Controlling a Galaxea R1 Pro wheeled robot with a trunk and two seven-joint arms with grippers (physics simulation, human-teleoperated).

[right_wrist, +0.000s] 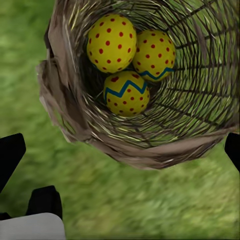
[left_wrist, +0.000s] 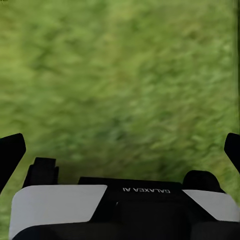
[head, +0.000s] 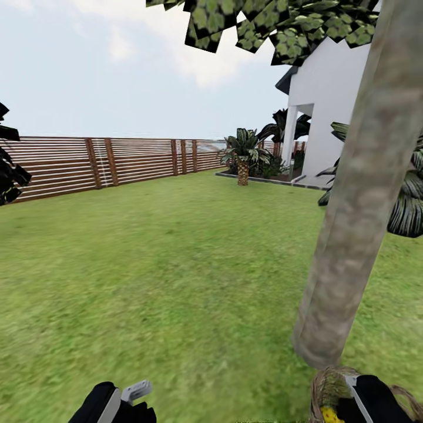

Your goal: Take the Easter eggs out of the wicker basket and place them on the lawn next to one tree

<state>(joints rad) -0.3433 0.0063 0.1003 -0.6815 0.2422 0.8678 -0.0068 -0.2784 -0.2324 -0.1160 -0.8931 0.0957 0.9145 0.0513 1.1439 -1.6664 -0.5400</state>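
Three eggs (right_wrist: 126, 60) are seen touching one another deep in the basket (right_wrist: 75, 120), which rests on the lawn (head: 147, 282) at the near right, just beside the tree (head: 358, 194). The right end effector (right_wrist: 120, 152) is held above the basket with its fingers spread wide. The left end effector (left_wrist: 120, 150) is likewise spread open over grass at the near left.

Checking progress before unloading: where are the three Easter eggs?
All three Easter eggs lie clustered in the wicker basket on the lawn, by the tree, near the right gripper.
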